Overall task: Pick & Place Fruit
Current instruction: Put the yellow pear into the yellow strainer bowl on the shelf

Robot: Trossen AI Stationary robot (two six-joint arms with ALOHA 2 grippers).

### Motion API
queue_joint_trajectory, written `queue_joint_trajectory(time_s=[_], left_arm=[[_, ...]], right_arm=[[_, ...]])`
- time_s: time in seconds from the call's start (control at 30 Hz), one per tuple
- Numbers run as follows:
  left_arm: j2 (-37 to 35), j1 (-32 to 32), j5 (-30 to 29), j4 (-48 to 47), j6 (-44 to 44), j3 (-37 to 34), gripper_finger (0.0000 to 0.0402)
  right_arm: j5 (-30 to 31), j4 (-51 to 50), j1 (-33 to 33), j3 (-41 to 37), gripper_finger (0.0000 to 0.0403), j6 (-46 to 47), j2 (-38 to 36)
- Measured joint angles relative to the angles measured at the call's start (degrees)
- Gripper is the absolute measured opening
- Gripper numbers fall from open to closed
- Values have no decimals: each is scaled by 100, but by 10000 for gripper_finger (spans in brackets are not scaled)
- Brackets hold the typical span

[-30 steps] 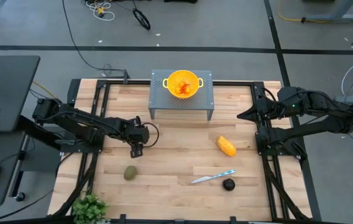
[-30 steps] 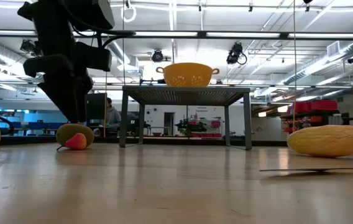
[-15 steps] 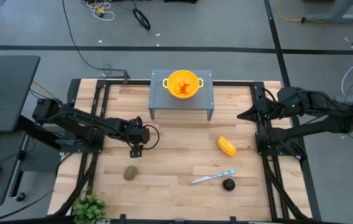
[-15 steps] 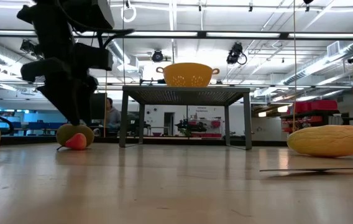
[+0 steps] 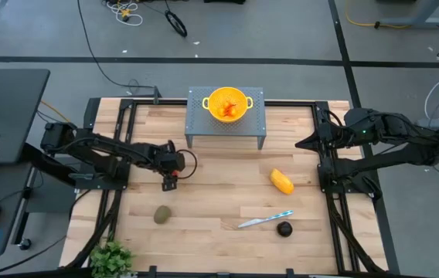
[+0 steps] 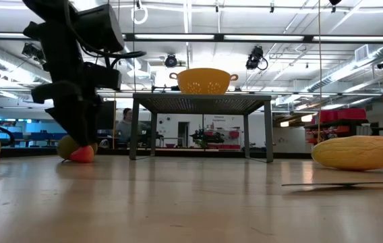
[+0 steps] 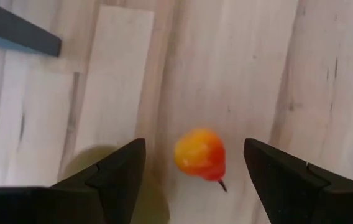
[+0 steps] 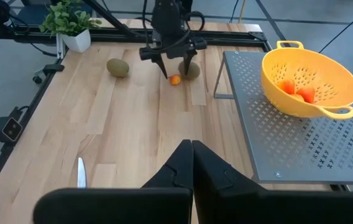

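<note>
A tiny orange-red fruit (image 7: pixel 200 154) lies on the wooden table, and my left gripper (image 7: pixel 194 144) stands open over it, one finger on either side, touching nothing. The right wrist view shows this fruit (image 8: pixel 174 79) below the left gripper (image 8: pixel 175 62), with one olive-brown oval (image 8: pixel 190 70) just beside it and another (image 8: pixel 119 67) farther off. A yellow-orange oblong fruit (image 5: pixel 281 182) and a dark round one (image 5: pixel 284 228) lie toward the right. The yellow bowl (image 5: pixel 229 103) holds orange-red pieces (image 8: pixel 297 90). My right gripper (image 8: pixel 192 149) waits shut, raised at the table's right side.
The bowl sits on a grey perforated stand (image 5: pixel 204 127) at the table's far middle. A knife (image 5: pixel 264 220) lies near the dark fruit. A potted plant (image 5: pixel 111 259) stands at the near left corner. Bare wood lies in the table's middle (image 5: pixel 219 185).
My left gripper has sunk toward the tiny orange-red fruit and shifted a little toward the table's far edge; it now stands low over the fruit. The fruit has stayed where it was.
</note>
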Motion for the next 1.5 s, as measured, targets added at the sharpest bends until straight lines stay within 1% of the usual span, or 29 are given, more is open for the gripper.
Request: queue_joint_trajectory(time_s=[0.27,0.33,0.47,0.7,0.77,1.1,1.3,1.5], left_arm=[[0,198,169,113,174,0,281],[0,211,281,153,218,0,281],[0,208,296,177,218,-24,281],[0,206,467,451,-130,-418,281],[0,206,466,461,-263,-474,281],[0,197,409,601,-331,-483,281],[0,195,107,598,-306,-483,281],[0,193,51,592,-120,-483,281]], right_arm=[[0,0,0,0,0,0,0],[0,0,0,0,0,0,0],[1,0,0,0,0,0,0],[0,0,0,0,0,0,0],[0,0,-1,0,0,16,0],[0,0,-2,0,0,59,0],[0,0,0,0,0,61,1],[0,0,-1,0,0,61,0]])
